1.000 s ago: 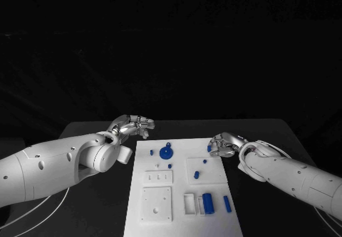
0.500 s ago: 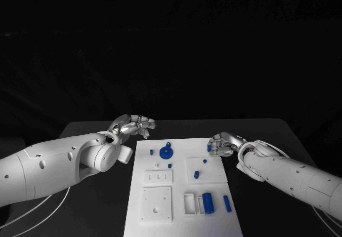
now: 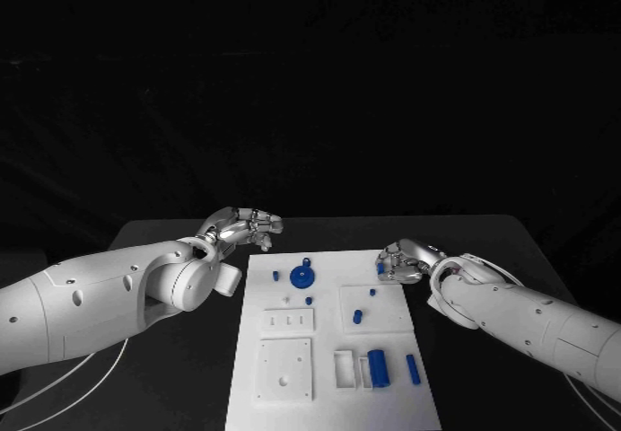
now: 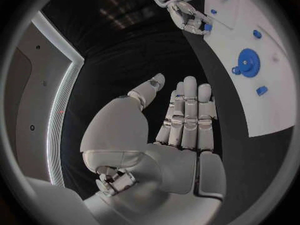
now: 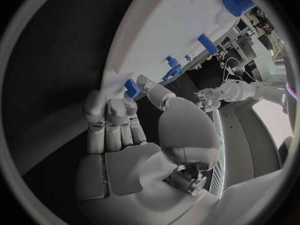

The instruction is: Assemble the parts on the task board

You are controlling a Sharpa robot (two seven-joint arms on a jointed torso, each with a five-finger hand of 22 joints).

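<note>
Nearest you on the black table (image 3: 169, 395), the white task board (image 3: 389, 404) is lying lengthwise, carrying a blue cylinder (image 3: 377, 366) lying on its side by a white tray and a slim blue bar (image 3: 412, 369) just beside it toward the board's right edge. Farther up, a small blue peg (image 3: 357, 317) is sitting on a raised white square, and a blue gear (image 3: 301, 276) is resting near the board's far end with a small blue piece (image 3: 275, 276) beside it.

At the board's far right edge, your right hand (image 3: 404, 263) is curling its fingers around a small blue part (image 5: 132, 88), thumb and fingertips around it but not yet closed on it, right at the board's rim.

Off the board's far left corner, your left hand (image 3: 243, 227) is hovering above the table with its fingers held straight and close together, thumb apart, holding nothing. Its wrist camera is showing the fingers (image 4: 190, 110) stretched flat, with the gear (image 4: 249, 62) well beyond them on the board.
</note>
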